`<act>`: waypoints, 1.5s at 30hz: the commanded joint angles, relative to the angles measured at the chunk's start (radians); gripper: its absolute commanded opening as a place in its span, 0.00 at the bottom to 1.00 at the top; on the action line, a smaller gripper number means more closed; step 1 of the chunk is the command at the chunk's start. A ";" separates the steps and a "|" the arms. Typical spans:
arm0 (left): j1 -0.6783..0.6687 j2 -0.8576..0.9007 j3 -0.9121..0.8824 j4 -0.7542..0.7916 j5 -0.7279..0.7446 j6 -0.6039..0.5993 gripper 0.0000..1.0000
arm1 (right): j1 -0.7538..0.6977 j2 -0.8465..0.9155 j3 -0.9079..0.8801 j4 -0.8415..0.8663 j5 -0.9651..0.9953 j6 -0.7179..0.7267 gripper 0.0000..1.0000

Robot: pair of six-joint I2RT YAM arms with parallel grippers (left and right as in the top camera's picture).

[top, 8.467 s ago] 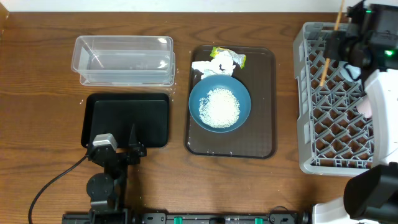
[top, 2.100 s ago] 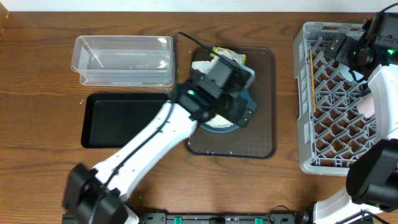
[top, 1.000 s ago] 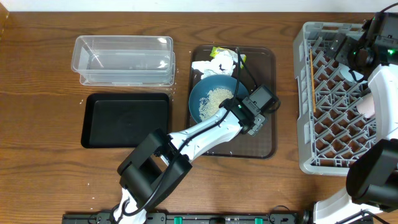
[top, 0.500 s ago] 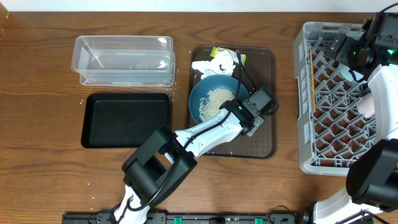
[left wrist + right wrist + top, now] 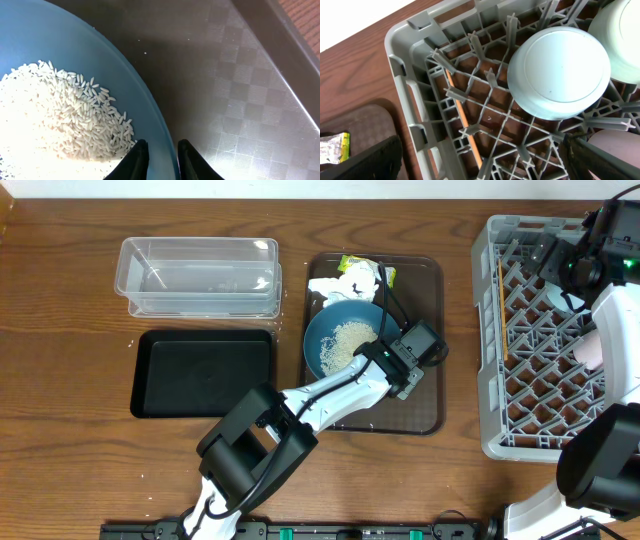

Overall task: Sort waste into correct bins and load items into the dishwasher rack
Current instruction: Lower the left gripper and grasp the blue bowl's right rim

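Two fingers [image 5: 137, 162] of your left tool [image 5: 162, 162] stand a little apart astride the right-hand rim of the deep-blue dish [image 5: 75, 40], one inside the bowl just beside the rice [image 5: 55, 120], the other outside over the brown serving tray [image 5: 235, 105]. Whether they already pinch the rim you cannot tell from the wrist view. What matters for the coming move is that the dish lies wholly on the inner finger's side. Its rim runs between the fingers and curves away from the tool. In the overhead view the black tray [image 5: 205, 372] and the clear tub [image 5: 200, 275] both sit past the far side of the dish, well apart from the grip. So any lift would likely carry the dish by one edge, with the rice heaped low against the held side. Tip it toward the tool and grains could spill onto the serving tray. Your right tool [image 5: 480, 167] hangs wide apart and empty over the grey rack [image 5: 484, 380], far off, so the left arm is much the nearer.
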 commanded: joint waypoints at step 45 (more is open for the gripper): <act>-0.026 0.003 -0.010 -0.067 -0.001 -0.062 0.49 | -0.001 -0.016 0.001 0.000 0.006 0.011 0.99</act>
